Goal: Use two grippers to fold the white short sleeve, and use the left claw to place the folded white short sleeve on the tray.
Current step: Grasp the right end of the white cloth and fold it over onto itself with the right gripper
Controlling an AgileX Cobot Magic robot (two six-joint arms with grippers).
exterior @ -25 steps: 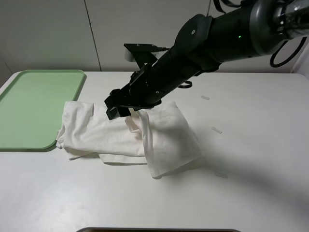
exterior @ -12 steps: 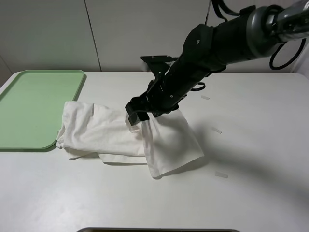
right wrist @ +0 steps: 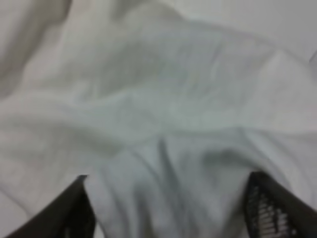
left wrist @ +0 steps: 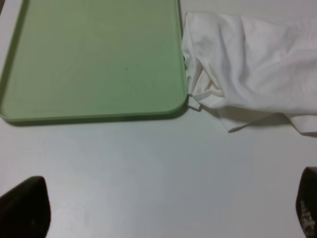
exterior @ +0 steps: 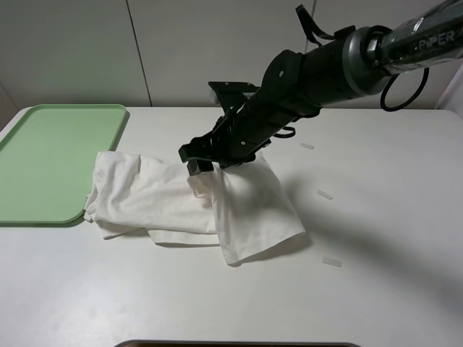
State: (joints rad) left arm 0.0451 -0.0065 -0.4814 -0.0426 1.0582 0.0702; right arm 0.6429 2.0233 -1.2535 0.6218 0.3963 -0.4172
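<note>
While the right gripper (exterior: 195,165) hangs just over the middle of the white short sleeve (exterior: 181,206), jaws wide apart and clamping nothing, the cloth lies crumpled on the table (exterior: 376,275), its edge against the tray (exterior: 43,155) rim; the left claw (left wrist: 163,213) gapes wide, empty, above bare table.

The right arm is slanting in from the far right corner, its right gripper (exterior: 195,165) hanging just over the white short sleeve (exterior: 145,199) and barring that side, while the tray (exterior: 43,155) is taking up the far left corner and the table (exterior: 376,289) is lying free along its near and right edges
</note>
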